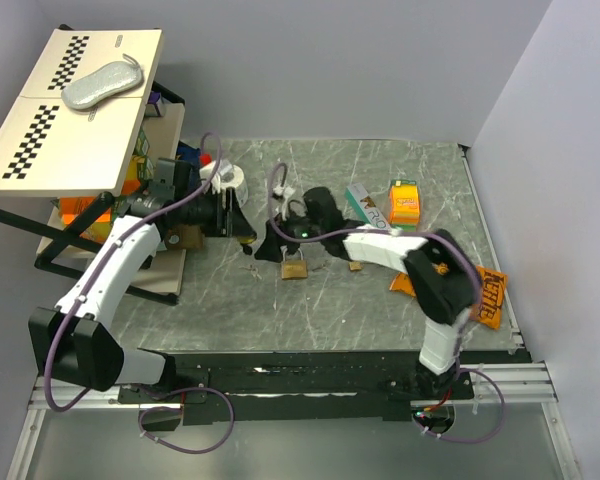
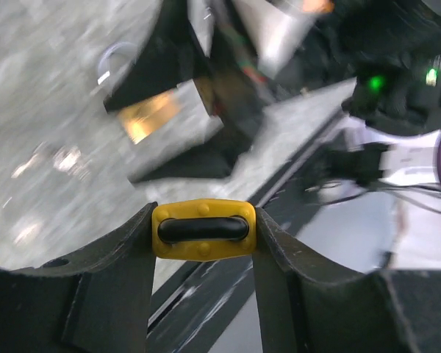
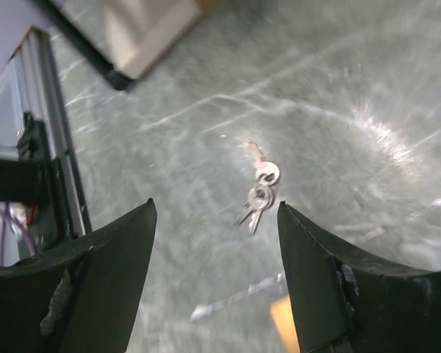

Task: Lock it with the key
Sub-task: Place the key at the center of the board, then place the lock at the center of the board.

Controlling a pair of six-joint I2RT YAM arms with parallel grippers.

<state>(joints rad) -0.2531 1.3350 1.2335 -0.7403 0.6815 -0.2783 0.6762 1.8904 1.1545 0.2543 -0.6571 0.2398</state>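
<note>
A brass padlock [image 1: 294, 268] lies on the marbled tabletop; in the left wrist view it is a blurred brass block [image 2: 148, 116] with its shackle [image 2: 117, 55] up. A bunch of silver keys [image 3: 259, 193] lies loose on the table, just beyond my right gripper [image 3: 217, 206] and nearer its right finger. That gripper [image 1: 270, 245] is open and holds nothing, hovering just left of the padlock. My left gripper [image 2: 203, 220] is shut on a small yellow studded piece [image 2: 203, 248] with a black oblong slot; I cannot tell what it belongs to. It sits left of the padlock [image 1: 238, 222].
A folding stand with checkered boards [image 1: 80, 100] and cluttered shelves fills the left side. A white roll [image 1: 227, 180], a teal box [image 1: 366, 205], an orange box [image 1: 404, 200] and orange snack packets [image 1: 490, 290] lie at the back and right.
</note>
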